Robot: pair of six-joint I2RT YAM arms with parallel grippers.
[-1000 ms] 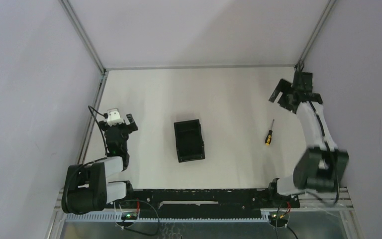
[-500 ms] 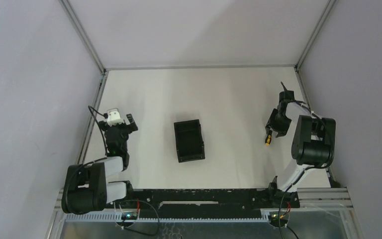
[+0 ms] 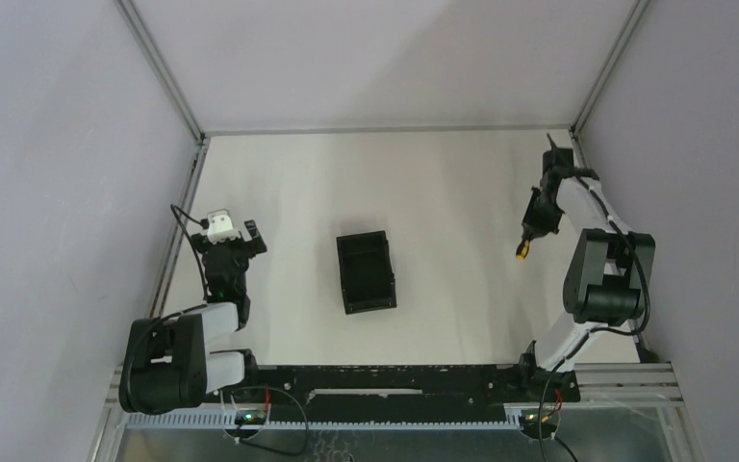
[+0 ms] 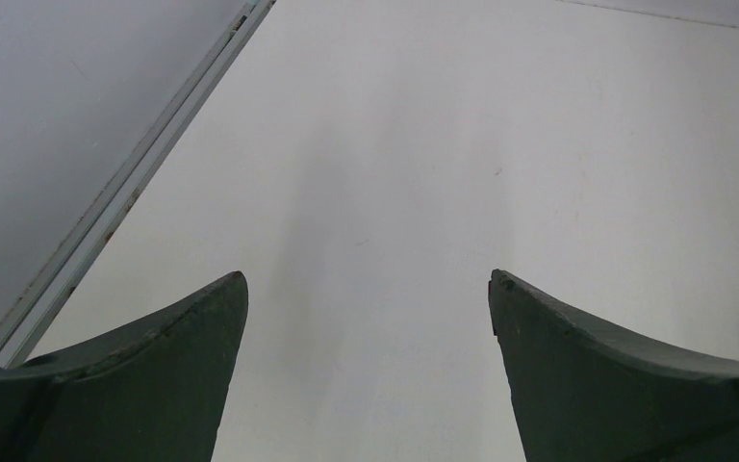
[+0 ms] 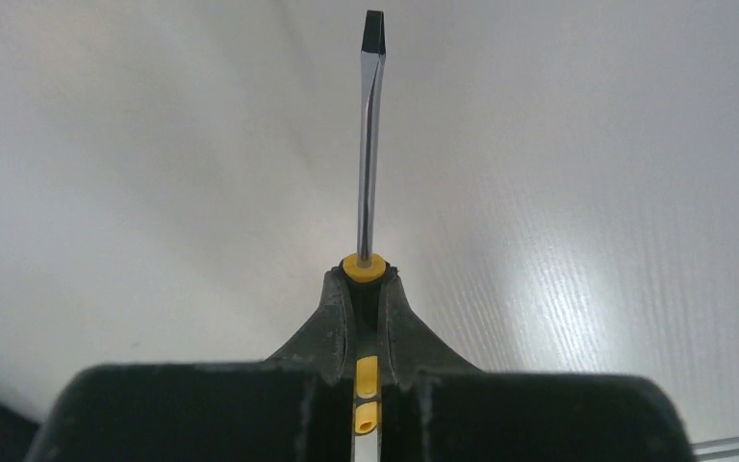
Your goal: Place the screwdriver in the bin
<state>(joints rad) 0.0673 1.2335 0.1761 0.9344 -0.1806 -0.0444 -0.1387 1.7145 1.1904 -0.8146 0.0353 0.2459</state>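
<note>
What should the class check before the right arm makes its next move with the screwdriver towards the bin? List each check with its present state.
1. The right tool is shut on the screwdriver: ok.
2. The grip is on the handle, with the shaft sticking out ahead: ok.
3. The screwdriver is lifted clear of the table: cannot tell.
4. The bin stands with its open side up: ok.
5. Nothing lies on the table between screwdriver and bin: ok.
6. The left tool is open, holds nothing and is apart from the bin: ok.

Bare table (image 3: pixel 452 217) between screwdriver (image 3: pixel 522 250) and bin (image 3: pixel 366 272).
</note>
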